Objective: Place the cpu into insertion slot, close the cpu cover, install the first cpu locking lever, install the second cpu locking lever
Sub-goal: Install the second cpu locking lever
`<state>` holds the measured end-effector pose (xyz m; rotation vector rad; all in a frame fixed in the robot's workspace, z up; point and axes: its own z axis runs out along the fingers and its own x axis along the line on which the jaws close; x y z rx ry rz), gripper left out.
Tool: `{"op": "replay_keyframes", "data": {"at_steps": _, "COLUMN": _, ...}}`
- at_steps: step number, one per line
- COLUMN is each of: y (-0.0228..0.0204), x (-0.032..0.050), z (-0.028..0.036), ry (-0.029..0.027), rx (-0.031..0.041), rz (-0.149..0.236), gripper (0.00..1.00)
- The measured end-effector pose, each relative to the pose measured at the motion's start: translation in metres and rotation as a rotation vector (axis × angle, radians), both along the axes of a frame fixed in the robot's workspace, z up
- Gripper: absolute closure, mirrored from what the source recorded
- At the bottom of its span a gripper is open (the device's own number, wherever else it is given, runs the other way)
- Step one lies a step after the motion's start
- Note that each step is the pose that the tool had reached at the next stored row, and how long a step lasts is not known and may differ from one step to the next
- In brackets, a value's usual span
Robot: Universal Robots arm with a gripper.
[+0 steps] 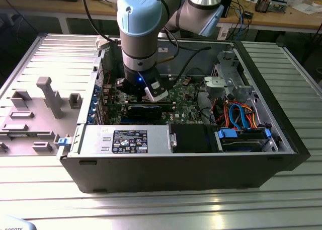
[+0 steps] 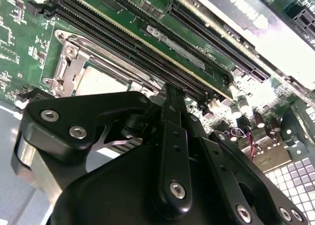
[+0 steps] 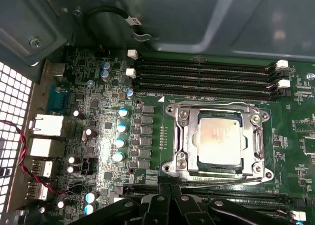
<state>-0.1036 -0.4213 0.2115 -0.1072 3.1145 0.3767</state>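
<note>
My hand hangs just above the circuit board, fingers pressed together, gripping nothing. The cpu sits in the insertion slot just beyond my fingertips, the cpu cover lowered over it.

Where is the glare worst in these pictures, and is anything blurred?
In the second wrist view, glare whitens the long black card and the gripper looms dark and soft. In the first wrist view, the cpu is evenly lit, while the case grille glows white.
</note>
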Motion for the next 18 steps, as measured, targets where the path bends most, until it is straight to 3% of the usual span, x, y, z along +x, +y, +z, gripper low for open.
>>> {"op": "replay_keyframes", "data": {"at_steps": 2, "y": -0.0015, "x": 0.0, "z": -0.0007, "ry": -0.0001, "rx": 0.0066, "rz": 0.0, "gripper": 0.89}}
{"op": "replay_keyframes", "data": {"at_steps": 6, "y": -0.0066, "x": 0.0, "z": -0.0015, "ry": -0.0001, "rx": 0.0093, "rz": 0.0, "gripper": 0.89}}
{"op": "replay_keyframes", "data": {"at_steps": 12, "y": -0.0068, "x": 0.0, "z": -0.0071, "ry": 0.0001, "rx": 0.0147, "rz": 0.0, "gripper": 0.89}}
{"op": "replay_keyframes", "data": {"at_steps": 18, "y": -0.0067, "x": -0.0003, "z": -0.0081, "ry": -0.0001, "rx": 0.0299, "rz": 0.0, "gripper": 0.89}}
